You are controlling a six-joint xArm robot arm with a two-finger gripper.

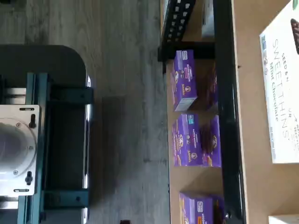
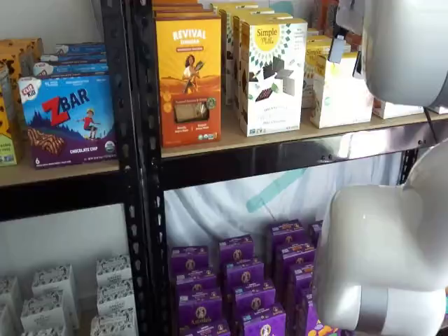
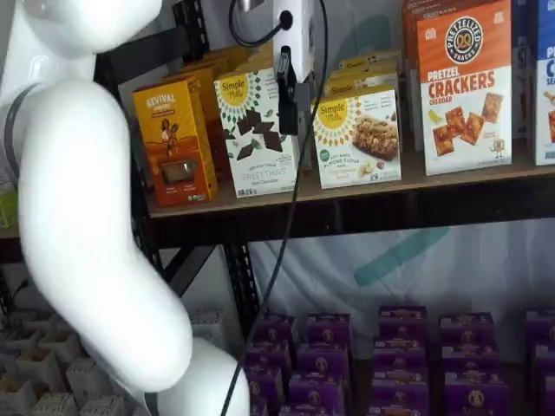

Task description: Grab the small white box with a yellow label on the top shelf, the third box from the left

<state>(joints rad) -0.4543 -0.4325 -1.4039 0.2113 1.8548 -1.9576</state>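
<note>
In both shelf views the white arm [image 3: 87, 234] fills the foreground, at the left of one frame and the right of the other. Behind it in a shelf view the gripper [image 3: 290, 108] hangs from the top edge, just right of centre, with a black cable [image 3: 286, 217] trailing down. It is seen side-on, with the jaws released.

The small white box [image 3: 357, 137] stands on the top shelf [image 3: 364, 204] just right of the gripper, centre of frame, beside the taller Simple Mills box [image 3: 257, 132]. Left of that is the orange Revival box [image 3: 172, 141]; right is the pretzel crackers box [image 3: 464, 87]. Purple boxes [image 3: 399, 364] fill the lower shelf.

The wrist view shows the Simple Mills box [image 1: 282, 88] standing on the tan board.
</note>
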